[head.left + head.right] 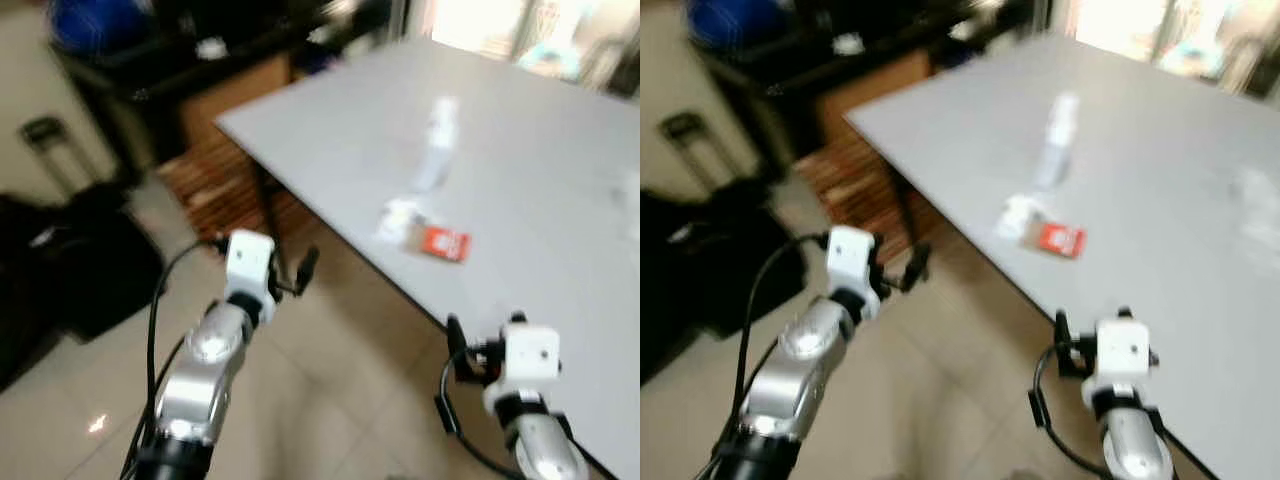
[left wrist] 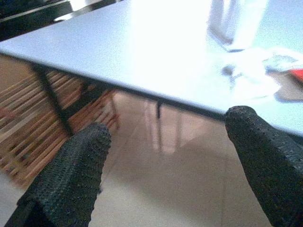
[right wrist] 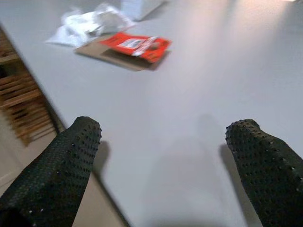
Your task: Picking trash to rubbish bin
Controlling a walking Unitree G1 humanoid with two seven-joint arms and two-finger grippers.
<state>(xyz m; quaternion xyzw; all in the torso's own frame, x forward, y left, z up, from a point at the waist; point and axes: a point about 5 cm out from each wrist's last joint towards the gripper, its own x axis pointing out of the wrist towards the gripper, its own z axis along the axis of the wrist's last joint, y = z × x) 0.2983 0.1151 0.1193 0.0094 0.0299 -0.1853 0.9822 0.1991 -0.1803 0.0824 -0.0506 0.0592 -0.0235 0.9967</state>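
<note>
On the grey table (image 1: 540, 180), near its front edge, lie a red packet (image 1: 443, 243) on a piece of cardboard, a crumpled white wrapper (image 1: 398, 217) beside it, and farther back a white box standing upright. My right gripper (image 1: 485, 330) hovers open just over the table edge, short of the red packet (image 3: 137, 45) and wrapper (image 3: 90, 23), with nothing between its fingers. My left gripper (image 1: 300, 272) is open and empty over the floor, left of the table and slightly higher than its top. The wrapper (image 2: 255, 78) and box (image 2: 234, 23) lie beyond its fingers.
A black table leg (image 1: 268, 215) stands near the left gripper. A wooden slatted crate (image 1: 215, 185) sits under the table corner. A black bag (image 1: 70, 260) rests on the tiled floor at the left. Dark furniture and a brown cabinet (image 1: 235, 95) stand behind.
</note>
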